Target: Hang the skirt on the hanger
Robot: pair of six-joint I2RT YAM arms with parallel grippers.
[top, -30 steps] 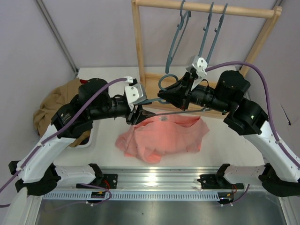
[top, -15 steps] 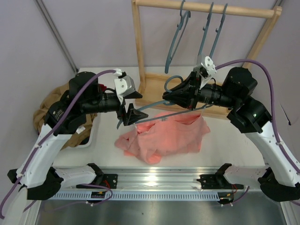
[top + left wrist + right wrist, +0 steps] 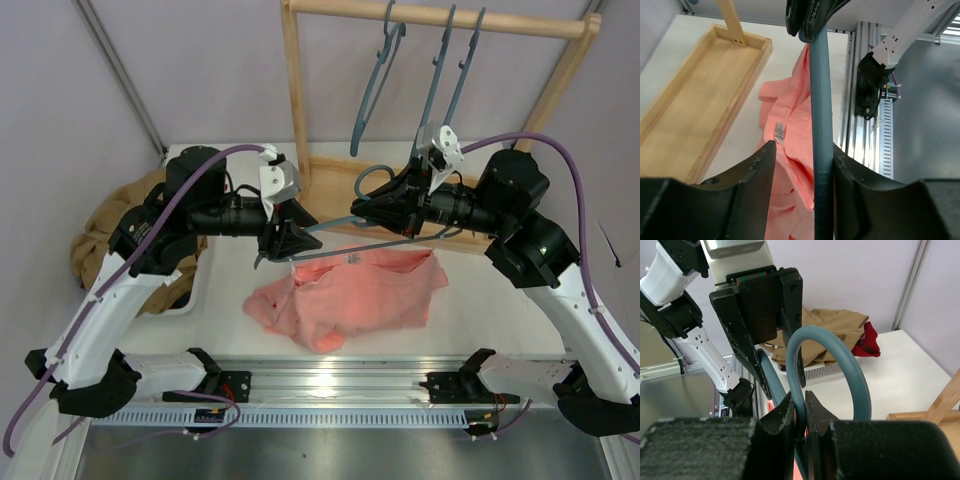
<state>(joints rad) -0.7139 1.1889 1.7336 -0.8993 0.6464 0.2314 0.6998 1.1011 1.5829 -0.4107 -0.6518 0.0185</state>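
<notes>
Jaws of the right gripper (image 3: 800,402) are clamped on the neck of the hanger (image 3: 859,380), just below its hook. Those of the left gripper (image 3: 801,150) stand apart around one hanger arm, which lies against one finger with a gap at the other. The skirt (image 3: 350,290) lies crumpled on the table (image 3: 480,300) beneath the hanger and both grippers, held by neither.
</notes>
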